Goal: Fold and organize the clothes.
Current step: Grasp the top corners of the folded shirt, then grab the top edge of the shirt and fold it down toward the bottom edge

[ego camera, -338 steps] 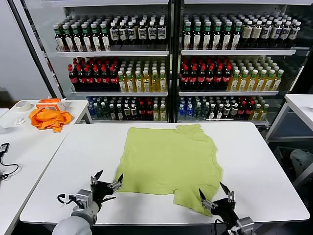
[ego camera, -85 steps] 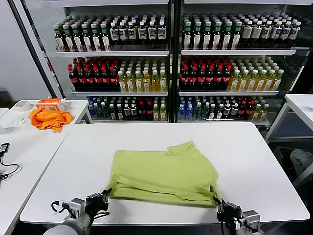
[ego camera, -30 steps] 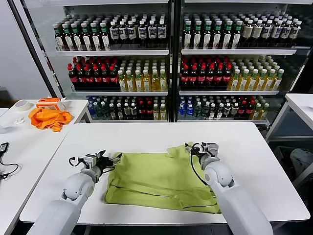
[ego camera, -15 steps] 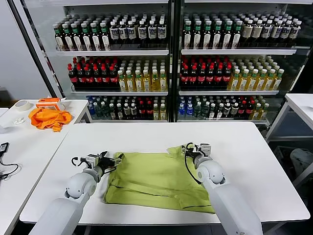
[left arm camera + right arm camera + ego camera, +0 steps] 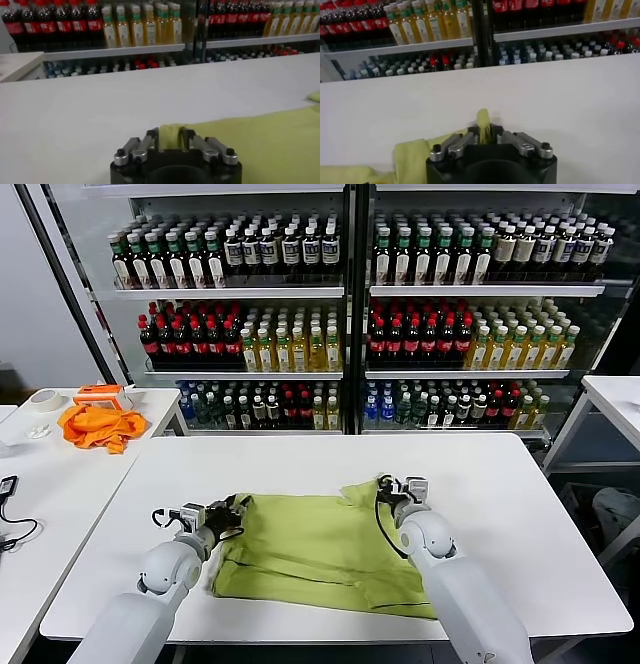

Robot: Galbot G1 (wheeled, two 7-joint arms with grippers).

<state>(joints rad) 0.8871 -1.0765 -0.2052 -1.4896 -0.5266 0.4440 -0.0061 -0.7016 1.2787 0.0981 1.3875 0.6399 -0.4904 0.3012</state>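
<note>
The light yellow-green T-shirt (image 5: 320, 549) lies folded on the white table (image 5: 520, 514), plain side up. My left gripper (image 5: 238, 509) is closing on the shirt's far left corner; in the left wrist view a fold of the cloth (image 5: 171, 137) sits in the left gripper (image 5: 172, 142). My right gripper (image 5: 383, 488) is nearly shut on the shirt's far right corner by the raised sleeve. In the right wrist view a thin ridge of cloth (image 5: 482, 120) stands up out of the right gripper (image 5: 484, 131). No printed graphic shows.
A bright orange cloth (image 5: 98, 426) and a tape roll (image 5: 46, 399) lie on the side table at the left. Glass-fronted coolers full of bottles (image 5: 345, 304) stand behind the table. A black cable (image 5: 12, 529) lies at the far left.
Over eleven seconds the flat shirt was folded far edge toward me, both grippers then went to its far corners. In the last second both closed in on the corners.
</note>
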